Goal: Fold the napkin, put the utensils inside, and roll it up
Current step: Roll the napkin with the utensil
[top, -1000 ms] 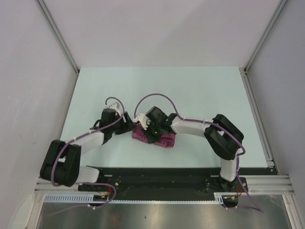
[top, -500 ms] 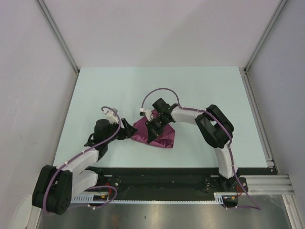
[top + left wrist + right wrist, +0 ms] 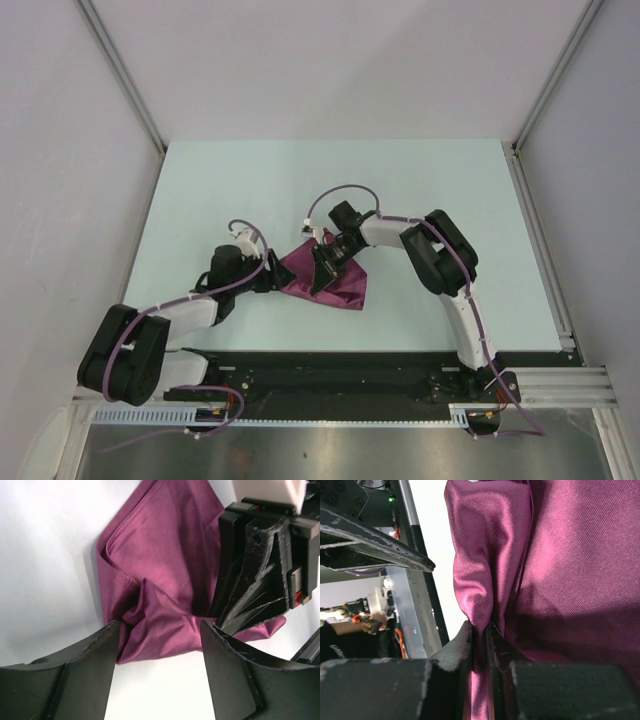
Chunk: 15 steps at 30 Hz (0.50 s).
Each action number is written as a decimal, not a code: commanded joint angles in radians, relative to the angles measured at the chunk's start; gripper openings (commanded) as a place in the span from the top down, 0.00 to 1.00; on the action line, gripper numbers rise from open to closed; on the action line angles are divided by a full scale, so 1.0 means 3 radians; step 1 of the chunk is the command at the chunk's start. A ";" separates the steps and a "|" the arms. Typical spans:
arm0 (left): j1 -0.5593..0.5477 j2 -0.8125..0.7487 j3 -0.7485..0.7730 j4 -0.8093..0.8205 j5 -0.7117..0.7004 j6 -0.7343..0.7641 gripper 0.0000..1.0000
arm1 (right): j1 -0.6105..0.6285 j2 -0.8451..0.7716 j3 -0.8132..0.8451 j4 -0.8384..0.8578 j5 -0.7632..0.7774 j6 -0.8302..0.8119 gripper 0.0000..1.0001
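1. Table [image 3: 420, 190]: flat, pale mint-green top.

2. Napkin [image 3: 348, 286]: thin, plain plum-purple fabric cloth. It lies bunched in a rough triangle on the table, near the middle and towards the near edge, between the two arms. The left side is creased and doubled over [image 3: 160, 565].

3. Right gripper [image 3: 479, 630]: black two-finger tool, set over the middle of the napkin. The jaws are nearly closed and pinch a raised ridge of the cloth [image 3: 485, 570] between them.

4. Left gripper [image 3: 160, 630]: black two-finger tool, low at the napkin's left edge. The jaws stand wide apart and grasp nothing. A crumpled fold lies between the fingertips, and contact with the cloth cannot be judged.
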 commanded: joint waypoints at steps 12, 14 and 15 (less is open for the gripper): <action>-0.0039 0.0430 0.0352 0.0178 -0.0137 -0.0007 0.53 | -0.0040 0.0218 0.0201 -0.0318 0.0164 -0.0249 1.00; -0.0039 0.0456 0.0373 0.0122 -0.0204 -0.0018 0.59 | -0.0045 0.0203 0.0201 -0.0334 0.0179 -0.0264 1.00; -0.0039 0.0471 0.0393 0.0081 -0.0214 -0.0018 0.64 | -0.0045 0.0187 0.0206 -0.0349 0.0194 -0.0274 1.00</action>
